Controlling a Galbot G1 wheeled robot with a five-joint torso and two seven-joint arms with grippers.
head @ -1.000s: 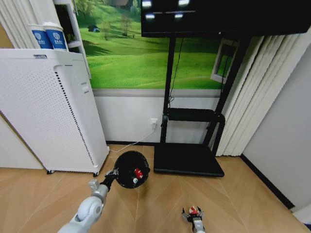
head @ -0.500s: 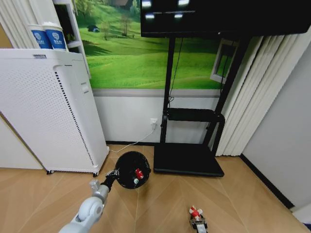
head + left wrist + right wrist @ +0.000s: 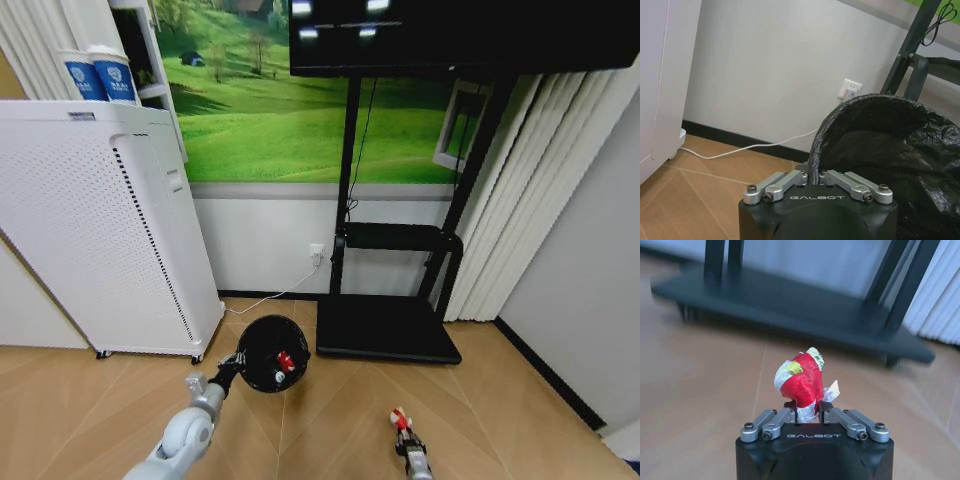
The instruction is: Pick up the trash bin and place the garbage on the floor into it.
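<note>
Over the floor (image 3: 330, 410) the right gripper (image 3: 402, 432), clamped on a red scrap (image 3: 802, 382), has lifted it, ready for the bin (image 3: 272, 352) the left gripper (image 3: 237, 361) pinches by its rim.

Right tool (image 3: 404, 441) cut off by head view's bottom edge; trash bin (image 3: 890, 150) interior too dark.

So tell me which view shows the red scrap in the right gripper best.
The right wrist view: the red-and-white scrap sits large and centred, pinched in the right gripper. The head view shows it tiny; the left wrist view looks at the trash bin.
</note>
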